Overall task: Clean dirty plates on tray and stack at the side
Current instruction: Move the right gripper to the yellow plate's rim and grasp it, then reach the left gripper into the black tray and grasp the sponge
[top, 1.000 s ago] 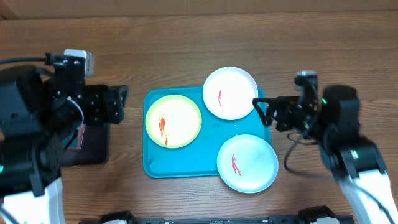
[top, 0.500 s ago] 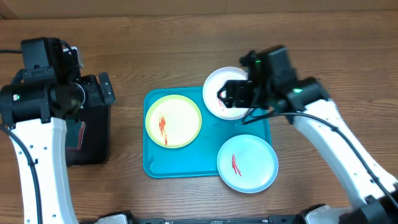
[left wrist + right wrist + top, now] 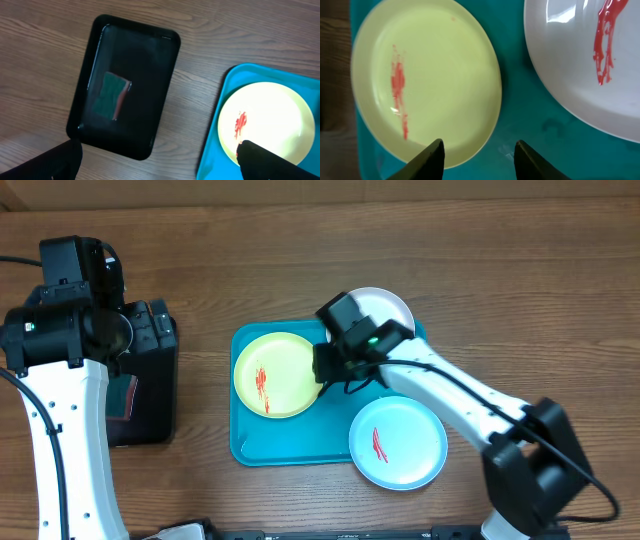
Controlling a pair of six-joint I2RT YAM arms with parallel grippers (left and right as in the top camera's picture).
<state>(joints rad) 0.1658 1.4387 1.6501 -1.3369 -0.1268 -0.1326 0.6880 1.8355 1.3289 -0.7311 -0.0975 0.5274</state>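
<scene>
Right pincer (image 3: 479, 150) has swung over the tray (image 3: 520, 125), half spread astride the rim of the yellow-green plate (image 3: 425, 80); left pincer (image 3: 159, 150) gapes wide. Next, likely: pinch that rim.

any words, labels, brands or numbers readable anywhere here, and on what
None can be read: no words, numbers or logos show on the plates, tray, black tray or sponge. The red marks on the plates are smears, not writing.

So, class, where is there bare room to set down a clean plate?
Bare wood: the table's far edge, and right of the near white plate. The turquoise tray itself is crowded.
</scene>
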